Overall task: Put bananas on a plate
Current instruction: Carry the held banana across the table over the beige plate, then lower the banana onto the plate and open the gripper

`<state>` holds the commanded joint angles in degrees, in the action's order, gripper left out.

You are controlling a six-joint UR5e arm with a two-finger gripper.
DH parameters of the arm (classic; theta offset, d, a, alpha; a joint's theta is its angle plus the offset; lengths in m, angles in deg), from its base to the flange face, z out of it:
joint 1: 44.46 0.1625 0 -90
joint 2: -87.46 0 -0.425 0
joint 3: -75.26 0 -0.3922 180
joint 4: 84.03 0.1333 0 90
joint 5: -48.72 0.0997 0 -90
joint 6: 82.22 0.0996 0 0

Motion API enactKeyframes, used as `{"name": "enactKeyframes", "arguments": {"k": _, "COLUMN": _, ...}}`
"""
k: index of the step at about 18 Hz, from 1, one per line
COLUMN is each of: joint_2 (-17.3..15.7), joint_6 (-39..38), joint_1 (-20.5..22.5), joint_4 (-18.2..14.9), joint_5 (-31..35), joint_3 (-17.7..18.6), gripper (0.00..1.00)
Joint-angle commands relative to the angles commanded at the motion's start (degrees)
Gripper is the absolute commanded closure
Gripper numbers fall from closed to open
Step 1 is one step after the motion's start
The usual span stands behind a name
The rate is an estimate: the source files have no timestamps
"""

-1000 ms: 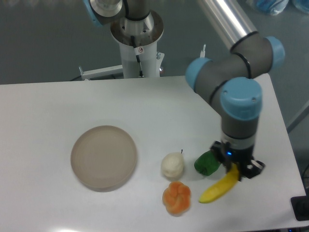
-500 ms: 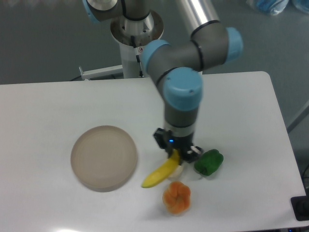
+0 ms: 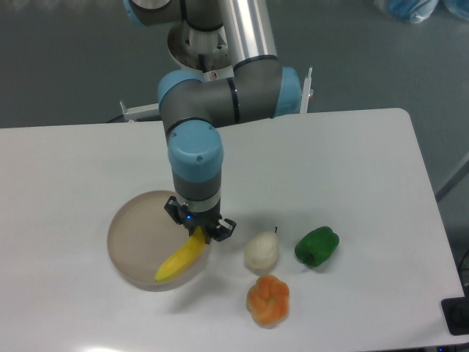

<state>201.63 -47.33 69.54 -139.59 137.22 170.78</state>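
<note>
The yellow banana (image 3: pixel 179 258) hangs from my gripper (image 3: pixel 198 229), which is shut on its upper right end. The banana slants down to the left, over the right part of the beige-grey plate (image 3: pixel 134 232). I cannot tell whether its lower tip touches the plate. The gripper stands above the plate's right rim, and the arm reaches down to it from the back.
A white pear-like fruit (image 3: pixel 261 251) lies just right of the plate. An orange segmented fruit (image 3: pixel 267 300) lies in front of it. A green pepper (image 3: pixel 316 246) lies further right. The arm's base post (image 3: pixel 209 51) stands behind the table's far edge.
My gripper has carried the banana leftwards from the right side of the table, past the pepper and white fruit, to above the plate's right part.
</note>
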Motion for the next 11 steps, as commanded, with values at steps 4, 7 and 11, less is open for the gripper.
{"name": "enactKeyframes", "arguments": {"k": 4, "joint_2": 0.44, "joint_6": 0.18, "joint_1": -0.36, "joint_4": 1.51, "joint_5": 0.01, "joint_3": 2.38, "gripper": 0.79}}
{"name": "enactKeyframes", "arguments": {"k": 7, "joint_2": 0.44, "joint_6": 0.09, "joint_1": -1.06, "joint_4": 1.43, "joint_5": 0.01, "joint_3": 2.74, "gripper": 0.79}}
{"name": "enactKeyframes", "arguments": {"k": 11, "joint_2": 1.49, "joint_6": 0.09, "joint_1": -1.85, "joint_4": 1.52, "joint_5": 0.09, "joint_3": 2.91, "gripper": 0.79}}
